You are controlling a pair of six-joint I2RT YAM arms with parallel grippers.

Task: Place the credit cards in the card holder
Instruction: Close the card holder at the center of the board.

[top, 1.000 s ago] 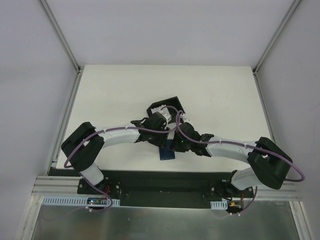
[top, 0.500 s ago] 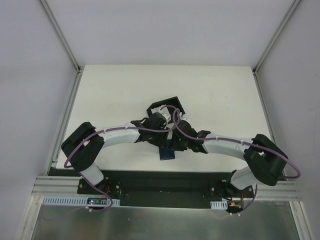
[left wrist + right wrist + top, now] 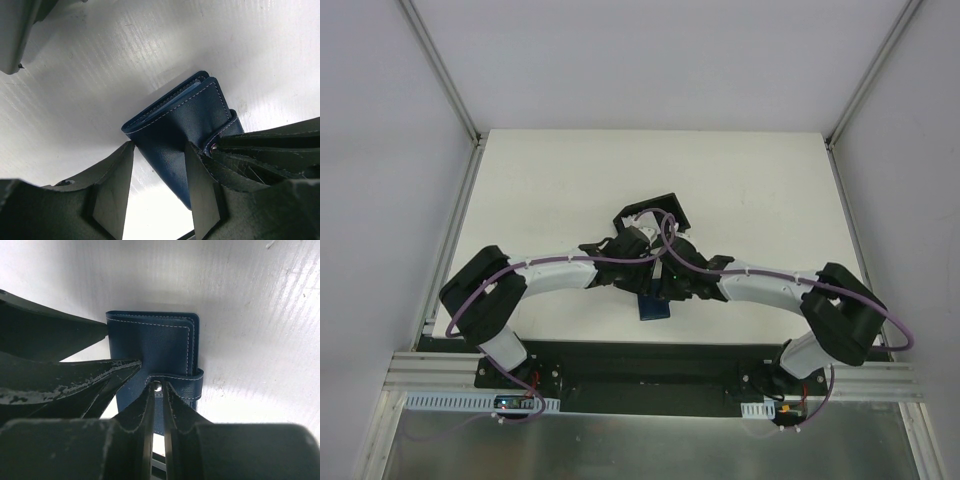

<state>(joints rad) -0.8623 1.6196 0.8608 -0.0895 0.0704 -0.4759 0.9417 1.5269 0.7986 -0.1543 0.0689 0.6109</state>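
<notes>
The card holder [image 3: 653, 308] [image 3: 185, 115] [image 3: 160, 342] is a dark blue wallet lying folded on the white table between both arms. My left gripper [image 3: 160, 146] [image 3: 646, 272] straddles one end of it, one fingertip at its folded corner and the other on its face, holding it. My right gripper [image 3: 160, 386] [image 3: 667, 285] is almost closed, and its tips pinch the end of the snap tab [image 3: 192, 382] with the metal snap showing between them. A pale blue inner pocket edge [image 3: 175, 102] shows. The credit cards are hidden.
A black square tray [image 3: 660, 207] with raised walls stands just beyond the two wrists. The left gripper's fingers [image 3: 75, 335] reach in from the left in the right wrist view. The table's near edge and a black base plate [image 3: 640, 365] lie close in front of the holder.
The right arm has slid left towards the holder and its jaws have narrowed slightly on the tab. The left arm has shifted only a little, its jaws unchanged.
</notes>
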